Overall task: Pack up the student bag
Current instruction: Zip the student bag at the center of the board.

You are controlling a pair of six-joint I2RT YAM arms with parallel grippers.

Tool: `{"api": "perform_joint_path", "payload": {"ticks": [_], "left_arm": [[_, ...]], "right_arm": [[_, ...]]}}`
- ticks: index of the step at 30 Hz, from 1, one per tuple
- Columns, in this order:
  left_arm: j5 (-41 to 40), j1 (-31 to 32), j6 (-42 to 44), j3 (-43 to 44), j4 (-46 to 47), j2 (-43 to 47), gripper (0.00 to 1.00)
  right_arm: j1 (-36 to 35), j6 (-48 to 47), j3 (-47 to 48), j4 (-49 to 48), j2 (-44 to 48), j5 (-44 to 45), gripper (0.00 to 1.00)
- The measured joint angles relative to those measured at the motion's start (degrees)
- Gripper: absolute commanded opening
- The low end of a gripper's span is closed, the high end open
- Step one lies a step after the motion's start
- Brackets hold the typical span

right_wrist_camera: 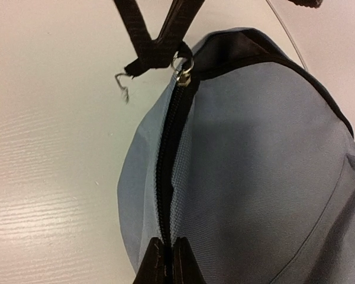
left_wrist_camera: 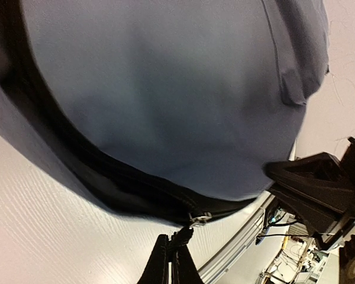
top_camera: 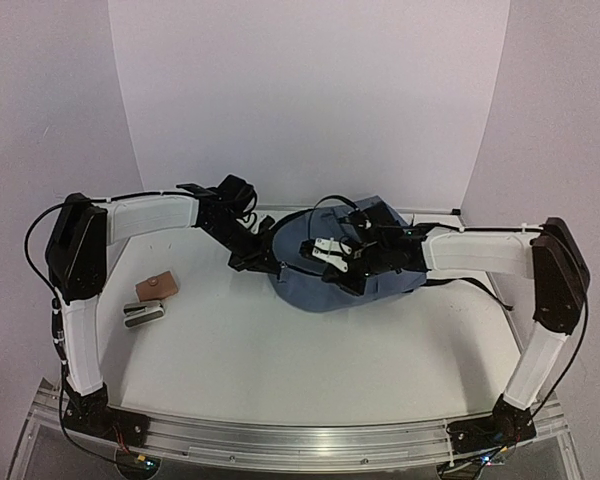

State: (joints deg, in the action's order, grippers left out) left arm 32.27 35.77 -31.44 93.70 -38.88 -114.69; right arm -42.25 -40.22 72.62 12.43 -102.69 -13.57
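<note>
The slate-blue student bag (top_camera: pixel 345 275) lies at mid-table with its dark zipper (right_wrist_camera: pixel 168 148) running along its left edge. My left gripper (top_camera: pixel 269 264) is at the bag's left edge, shut on the black zipper pull (left_wrist_camera: pixel 188 235) just below the metal slider (left_wrist_camera: pixel 199 218). In the right wrist view its fingers (right_wrist_camera: pixel 157 44) hold the pull by the slider (right_wrist_camera: pixel 182 66) at the far end of the zipper. My right gripper (top_camera: pixel 318 252) rests on top of the bag. It (right_wrist_camera: pixel 169 255) is shut on the bag's fabric at the zipper's near end.
A small brown item (top_camera: pixel 156 286) and a silver-grey item (top_camera: pixel 143 314) lie on the white table left of the bag. Black straps (top_camera: pixel 450 285) trail from the bag's right side. An aluminium rail (top_camera: pixel 300 440) runs along the near edge.
</note>
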Motion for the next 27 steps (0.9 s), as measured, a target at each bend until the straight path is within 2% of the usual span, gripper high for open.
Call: {"api": "perform_joint_path", "payload": {"ticks": [6, 8, 12, 16, 18, 22, 27], "left_arm": [[1.3, -0.2, 0.6, -0.7, 0.4, 0.2, 0.0], [2.7, -0.1, 1.4, -0.7, 0.9, 0.3, 0.0], [5.4, 0.8, 2.6, -0.7, 2.1, 0.3, 0.0], [7.8, 1.3, 2.7, 0.1, 2.1, 0.3, 0.0], [8.6, 1.3, 2.5, 0.6, 2.4, 0.3, 0.0], [9.8, 1.3, 2.3, 0.8, 2.9, 0.3, 0.0], [10.6, 1.2, 1.7, 0.8, 2.9, 0.2, 0.0]], "right_arm": [[2.5, -2.7, -4.9, -1.5, 5.2, -1.0, 0.0], [4.0, -4.1, -5.4, -1.5, 5.6, -2.1, 0.03], [6.1, -6.3, -5.4, -1.1, 5.7, -3.1, 0.17], [7.6, -6.7, -2.9, 2.0, 4.5, -2.8, 0.49], [7.8, -6.1, -0.9, 2.8, 3.6, -2.5, 0.55], [6.4, -3.7, 1.1, 4.0, 3.4, -2.8, 0.54], [1.4, 0.4, 3.4, 4.2, 3.0, -4.0, 0.48]]}}
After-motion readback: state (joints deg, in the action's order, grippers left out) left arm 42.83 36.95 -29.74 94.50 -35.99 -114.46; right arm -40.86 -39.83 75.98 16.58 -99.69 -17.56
